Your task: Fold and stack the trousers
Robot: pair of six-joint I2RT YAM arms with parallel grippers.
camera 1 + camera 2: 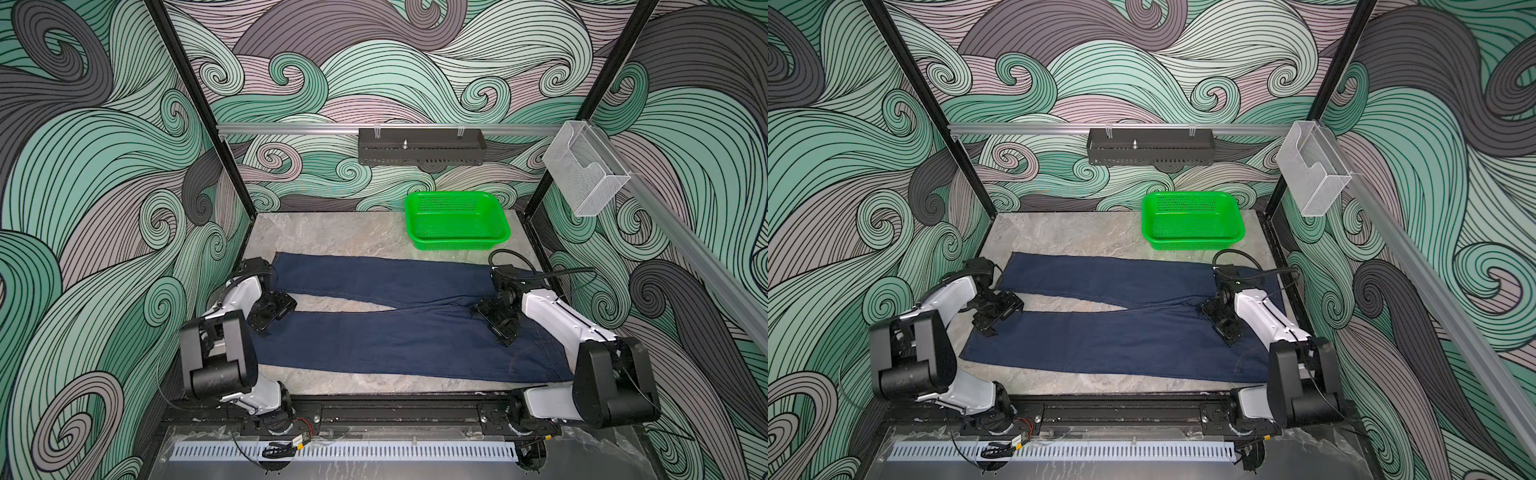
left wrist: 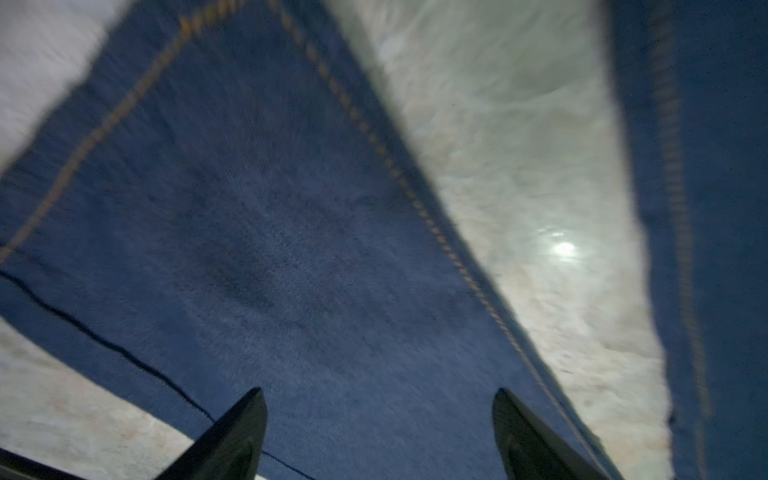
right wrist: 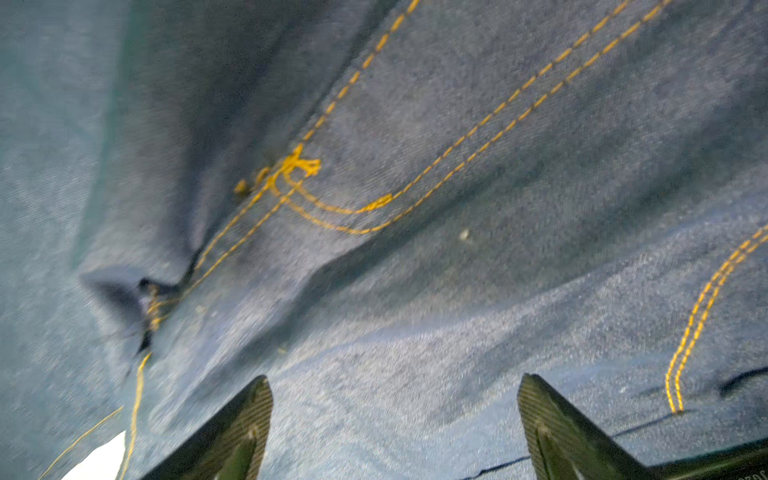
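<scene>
Both top views: the trousers [image 1: 395,332] [image 1: 1121,332] lie flat on the counter [image 1: 332,237], lower middle of frame. Waist at right, legs running left, unfolded. The legs splay in a narrow V with a wedge of bare counter between them.

Left hand [image 1: 272,311] sits low at the left of frame, over the near leg's inner edge by the cuff end. In the left wrist view the left hand [image 2: 378,392] has its fingers [image 2: 245,424] spread wide, plain denim between them, nothing gripped.

Right hand [image 1: 496,322] is at the right of frame, over the crotch area. In the right wrist view the right hand [image 3: 395,378] is also spread wide over creased denim with orange stitching and holds nothing. Contact with the cloth: can't tell for either.

Further back, an empty green basket [image 1: 461,244] stands on the counter, upper right of the trousers, apart from them. On the back wall rail hangs a black tray [image 1: 422,151], and a clear holder [image 1: 582,178] hangs at right.
</scene>
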